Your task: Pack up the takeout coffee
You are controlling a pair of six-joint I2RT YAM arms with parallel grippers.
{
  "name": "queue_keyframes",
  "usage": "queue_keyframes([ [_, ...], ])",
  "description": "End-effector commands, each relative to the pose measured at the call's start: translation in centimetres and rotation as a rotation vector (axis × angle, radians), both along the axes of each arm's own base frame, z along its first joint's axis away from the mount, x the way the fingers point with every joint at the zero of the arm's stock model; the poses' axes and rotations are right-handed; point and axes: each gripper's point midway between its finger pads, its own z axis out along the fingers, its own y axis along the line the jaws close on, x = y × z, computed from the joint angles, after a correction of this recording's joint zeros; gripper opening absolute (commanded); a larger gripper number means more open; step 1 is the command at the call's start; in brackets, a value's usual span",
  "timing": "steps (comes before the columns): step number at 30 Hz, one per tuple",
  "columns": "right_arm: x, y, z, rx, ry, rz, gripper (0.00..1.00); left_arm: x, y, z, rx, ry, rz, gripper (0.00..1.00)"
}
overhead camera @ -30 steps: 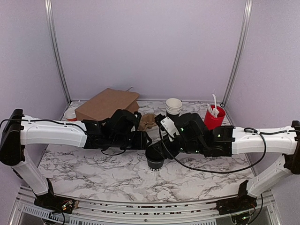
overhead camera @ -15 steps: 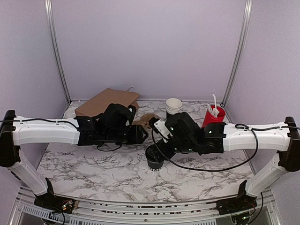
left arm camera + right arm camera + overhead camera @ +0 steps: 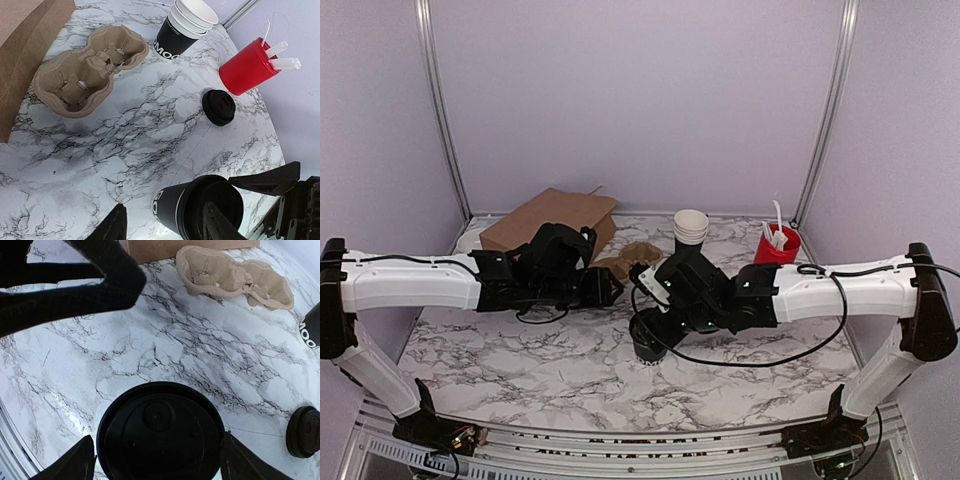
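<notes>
The takeout coffee (image 3: 647, 341), a black paper cup with a black lid, stands on the marble table (image 3: 520, 360) near the middle. In the right wrist view its lid (image 3: 160, 432) fills the space between my right gripper's fingers. My right gripper (image 3: 159, 450) comes down from above, open around the lid; it also shows in the top view (image 3: 655, 322). My left gripper (image 3: 162, 220) is open and empty, just left of the cup (image 3: 197, 210), and shows in the top view (image 3: 610, 288).
A brown pulp cup carrier (image 3: 87, 67) lies behind the cup, beside a brown paper bag (image 3: 550, 222). A stack of lidless cups (image 3: 182, 27), a red holder with white cutlery (image 3: 247, 67) and a low pile of black lids (image 3: 219, 106) stand at the back right.
Both arms have swung left. My left gripper has drawn back from the cup. My right gripper has stayed over the cup, which has shifted only slightly.
</notes>
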Motion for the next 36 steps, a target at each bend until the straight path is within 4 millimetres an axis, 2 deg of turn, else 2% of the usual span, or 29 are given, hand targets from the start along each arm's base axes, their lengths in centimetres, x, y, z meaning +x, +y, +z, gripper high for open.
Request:
queue_keyframes([
  [1, 0.9, 0.6, 0.9, 0.029, -0.007, -0.031, 0.81, -0.2, 0.7, 0.6, -0.014, -0.003, 0.010, 0.52],
  [14, 1.1, 0.5, -0.5, 0.012, 0.016, -0.043, 0.77, -0.3, 0.6, 0.2, -0.022, 0.009, 0.009, 0.52],
  [16, 1.1, 0.5, -0.5, 0.010, 0.014, -0.046, 0.72, -0.3, 0.6, 0.2, -0.023, 0.010, 0.009, 0.52],
  [21, 1.4, 0.2, 0.4, 0.021, -0.004, -0.067, 0.63, -0.2, 0.5, 0.2, -0.024, 0.009, 0.010, 0.52],
  [27, 1.7, -0.6, 2.0, 0.042, -0.032, -0.101, 0.59, -0.2, 0.5, 0.2, -0.023, 0.009, 0.011, 0.52],
  [31, 2.1, -2.0, 2.9, 0.041, -0.057, -0.147, 0.59, -0.2, 0.5, 0.1, -0.022, 0.009, 0.010, 0.52],
  [36, 2.5, -5.4, 3.1, 0.035, -0.061, -0.228, 0.58, -0.2, 0.5, 0.1, -0.022, 0.009, 0.009, 0.52],
])
